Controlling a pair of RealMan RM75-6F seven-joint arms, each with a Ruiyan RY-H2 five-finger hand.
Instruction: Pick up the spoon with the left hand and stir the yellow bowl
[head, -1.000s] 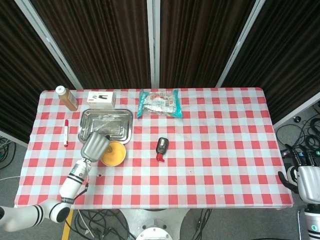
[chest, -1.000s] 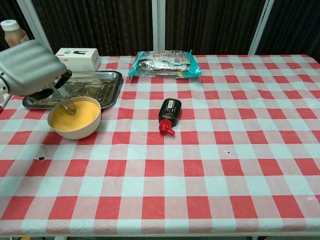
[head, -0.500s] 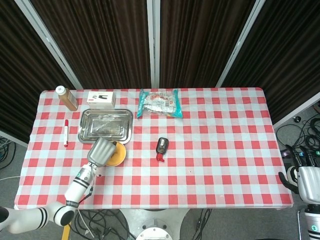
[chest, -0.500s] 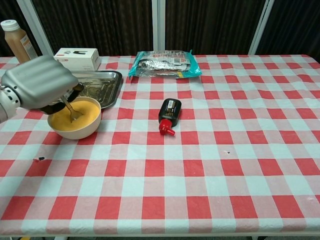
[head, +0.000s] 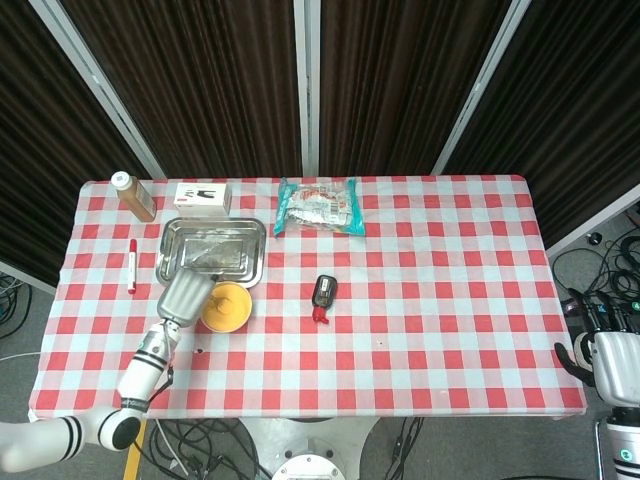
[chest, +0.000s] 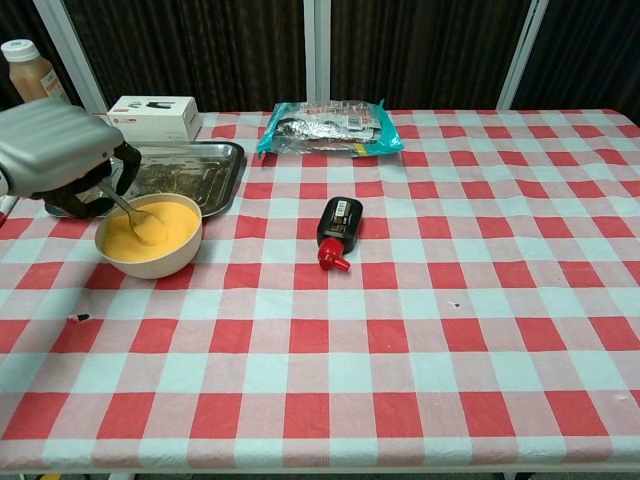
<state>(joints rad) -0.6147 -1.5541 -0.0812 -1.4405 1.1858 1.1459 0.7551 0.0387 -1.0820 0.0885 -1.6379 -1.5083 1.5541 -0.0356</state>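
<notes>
The yellow bowl (chest: 150, 236) (head: 226, 307) stands on the checked cloth at the left, in front of the metal tray. My left hand (chest: 58, 155) (head: 184, 296) hangs just left of and above the bowl and holds the spoon (chest: 135, 212), whose handle slants down to the right with its tip in the yellow contents. My right hand (head: 607, 358) shows only in the head view, beyond the table's right edge, raised above the height of its top; I cannot make out how its fingers stand.
A metal tray (chest: 205, 166) sits right behind the bowl, with a white box (chest: 155, 117) and a brown bottle (chest: 25, 70) further back. A black bottle with a red cap (chest: 338, 229) lies mid-table. A foil packet (chest: 328, 127) lies at the back. A red marker (head: 131, 266) lies far left.
My left hand has swung back to the left from over the bowl, drawing the spoon across the yellow contents. The right hand has not moved.
</notes>
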